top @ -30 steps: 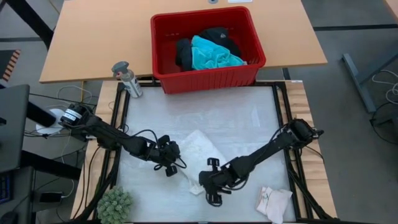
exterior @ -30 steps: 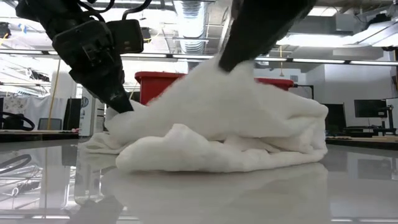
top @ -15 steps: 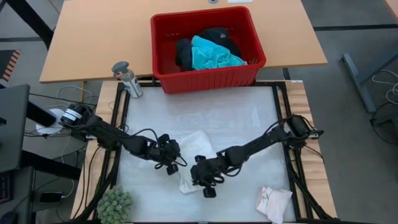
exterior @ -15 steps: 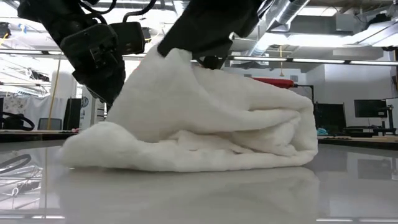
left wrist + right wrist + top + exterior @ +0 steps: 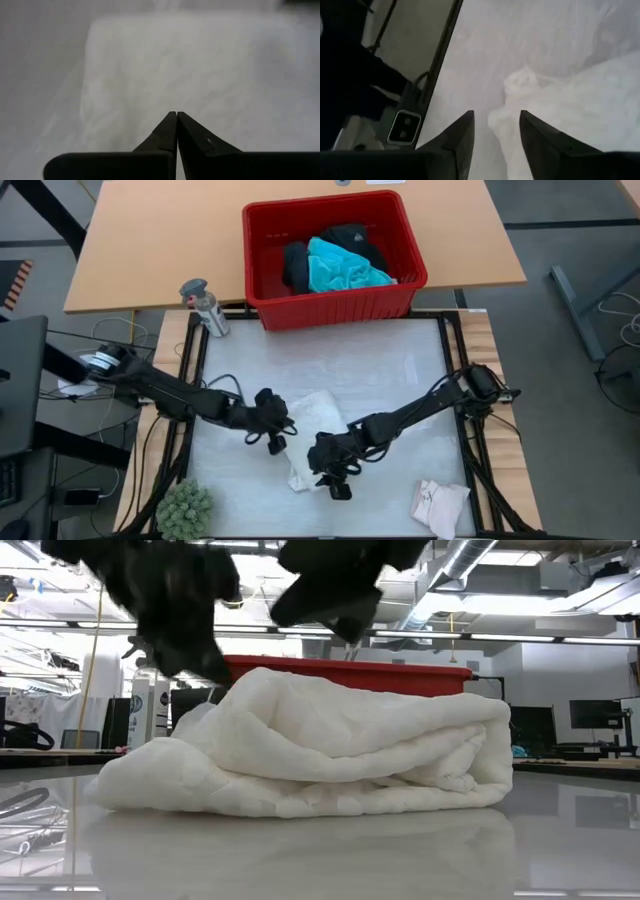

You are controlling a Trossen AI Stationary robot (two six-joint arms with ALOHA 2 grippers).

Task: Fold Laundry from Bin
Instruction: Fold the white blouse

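Laundry-wise, the white top (image 5: pixel 312 442) sat loosely folded near the surface's (image 5: pixel 380 370) middle — right end effector (image 5: pixel 331 476) had parted fingers holding nothing, left end effector (image 5: pixel 272 438) was pinched closed and empty, so a snag could've unrolled it.

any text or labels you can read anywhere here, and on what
None can be read.
Grey spray bottle beside the red plastic slotted bin: no legible label.
Small pale cloth piece at the table's near right corner: faint dark marks, too small to read.

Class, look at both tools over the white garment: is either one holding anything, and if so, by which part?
Nothing is held. The left tool is shut and empty above the white garment. The right tool is open above the garment's edge, gripping nothing.
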